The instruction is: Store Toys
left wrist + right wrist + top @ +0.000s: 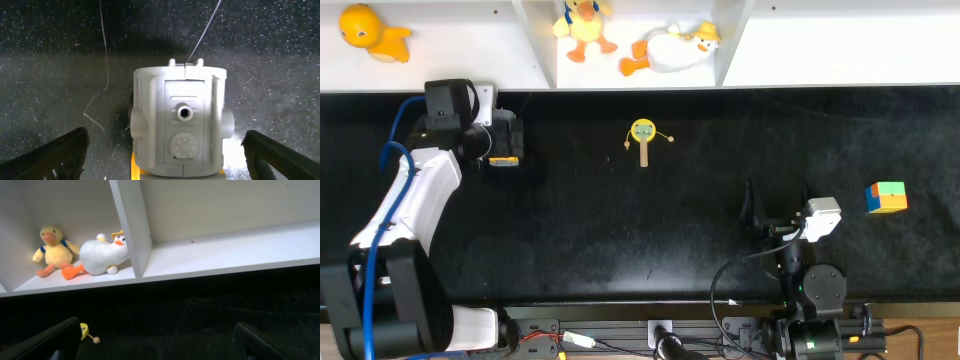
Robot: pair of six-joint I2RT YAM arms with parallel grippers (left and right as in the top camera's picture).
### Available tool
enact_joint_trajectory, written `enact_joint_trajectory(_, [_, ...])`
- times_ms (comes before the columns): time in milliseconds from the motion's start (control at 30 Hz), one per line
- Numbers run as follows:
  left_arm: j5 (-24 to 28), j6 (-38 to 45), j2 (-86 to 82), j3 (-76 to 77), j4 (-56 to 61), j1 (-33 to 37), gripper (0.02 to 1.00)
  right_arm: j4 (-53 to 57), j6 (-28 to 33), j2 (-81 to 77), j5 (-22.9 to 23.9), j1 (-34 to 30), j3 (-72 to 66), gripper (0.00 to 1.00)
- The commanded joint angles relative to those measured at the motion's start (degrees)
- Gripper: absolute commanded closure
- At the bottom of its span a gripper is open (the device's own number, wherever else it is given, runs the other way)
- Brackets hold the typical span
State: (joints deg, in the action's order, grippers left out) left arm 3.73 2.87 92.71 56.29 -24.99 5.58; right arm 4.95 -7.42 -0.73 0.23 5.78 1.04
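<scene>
Shelf [820, 50] along the worktop's [620, 230] far edge: orange duck [375, 32] in the left compartment, yellow duck plush [584, 25] and white goose [675, 48] sharing the middle 1. Near the far-left corner the left tool [165, 135] spreads wide, gripping nothing, white robot toy [180, 125] between its fingers. Over the table's right half the right tool [157, 345] gapes too, holding nothing.

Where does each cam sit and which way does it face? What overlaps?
Top: fixed overhead, looking down on black table and white shelf; left arm and right arm rise from the bottom edge.
Left wrist: on left arm, looking down at a grey plastic robot toy framed by the open left gripper.
Right wrist: on right arm, low, facing the shelf; open right gripper at the edge.
Shared: top and right wrist both show yellow plush duck, white plush goose, yellow wooden-handled rattle.
</scene>
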Motion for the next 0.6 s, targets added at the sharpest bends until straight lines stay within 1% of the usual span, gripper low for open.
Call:
enact_joint_trajectory(33, [-1.3, -0.8, 0.5, -0.9, -0.3, -0.6, 0.049, -0.3, 0.4, 0.5, -0.2, 0.2, -0.7, 0.005])
enact_joint_trajectory(167, [-1.4, -0.8, 1.5, -1.0, -0.7, -0.6, 0.06, -0.3, 0.4, 0.5, -0.2, 0.2, -0.7, 0.007])
enact_joint_trajectory(400, [-1.3, -0.8, 1.6, -3.5, 3.3, -0.6, 0.073, -0.3, 0.4, 0.5, -0.2, 0.2, -0.7, 0.005])
enact_joint_trajectory(433, [-1.3, -0.8, 1.6, -3.6, 3.5, -0.6, 0.088, -0.3, 0.4, 0.5, -0.2, 0.2, -0.7, 0.005])
enact_joint_trajectory(533, [-1.3, -0.8, 1.7, -3.6, 4.0, -0.6, 0.191, -0.3, 0.4, 0.5, -0.2, 0.2, -0.7, 0.005])
enact_joint_trajectory(600, [-1.3, -0.8, 1.7, -3.6, 4.4, -0.6, 0.301, -0.3, 0.4, 0.5, -0.2, 0.2, -0.7, 0.005])
